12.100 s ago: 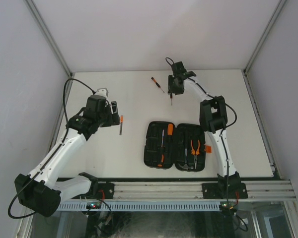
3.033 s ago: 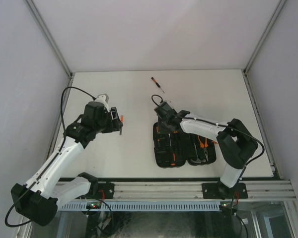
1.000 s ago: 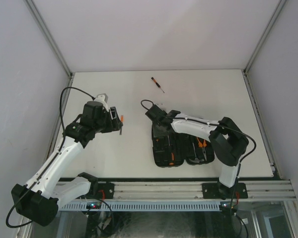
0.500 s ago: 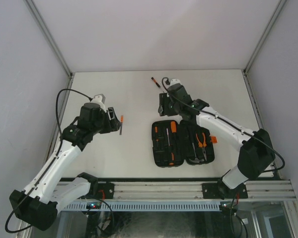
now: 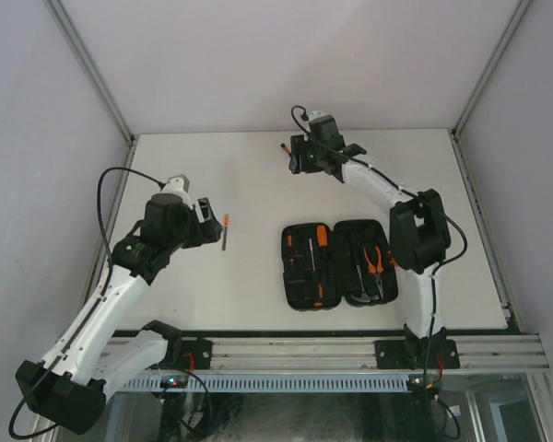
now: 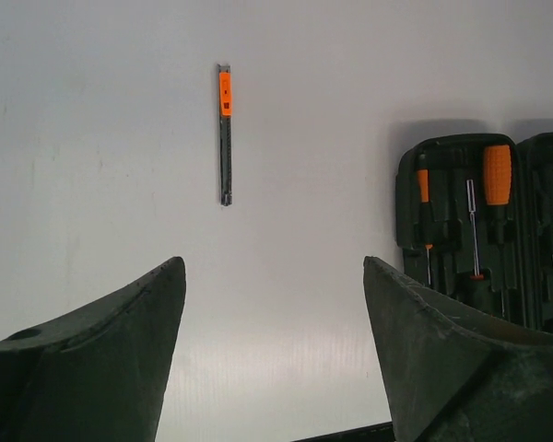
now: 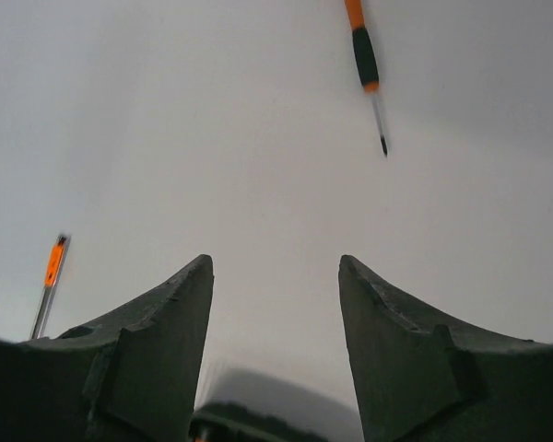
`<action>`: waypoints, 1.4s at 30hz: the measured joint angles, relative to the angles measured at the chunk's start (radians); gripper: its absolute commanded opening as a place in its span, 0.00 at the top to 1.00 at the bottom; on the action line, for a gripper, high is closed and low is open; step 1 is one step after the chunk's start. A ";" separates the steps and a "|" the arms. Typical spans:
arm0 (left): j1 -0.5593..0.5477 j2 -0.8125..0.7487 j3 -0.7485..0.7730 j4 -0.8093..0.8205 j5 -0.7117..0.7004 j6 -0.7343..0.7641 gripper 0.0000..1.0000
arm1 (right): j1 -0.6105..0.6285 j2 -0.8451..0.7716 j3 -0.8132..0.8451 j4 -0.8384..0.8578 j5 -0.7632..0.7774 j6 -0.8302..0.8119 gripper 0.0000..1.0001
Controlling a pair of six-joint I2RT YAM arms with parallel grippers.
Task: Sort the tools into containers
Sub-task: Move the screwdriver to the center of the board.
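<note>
Small screwdriver [image 7: 364,55]: loose on table [image 5: 258,184], 11 o'clock from open case [image 5: 336,264], tip pointing back at right gripper [image 7: 275,267]. Gripper fingers spread wide, empty; screwdriver at their 1 o'clock. Judged best: shift to 1 o'clock, square fingers across handle, descend, close. Slim orange-tipped tool [image 6: 224,133] at case's 9 o'clock; left gripper [image 6: 272,267] agape, empty.

arms [image 5: 120,285]: white links, black joints | cables [image 5: 99,198]: black, looped | fingers [image 6: 92,368]: dark grey, wedge-shaped, matte
</note>
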 measured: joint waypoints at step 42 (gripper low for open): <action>0.061 0.032 0.000 0.006 0.025 0.000 0.14 | -0.108 0.663 0.812 -0.320 -0.055 -0.027 0.63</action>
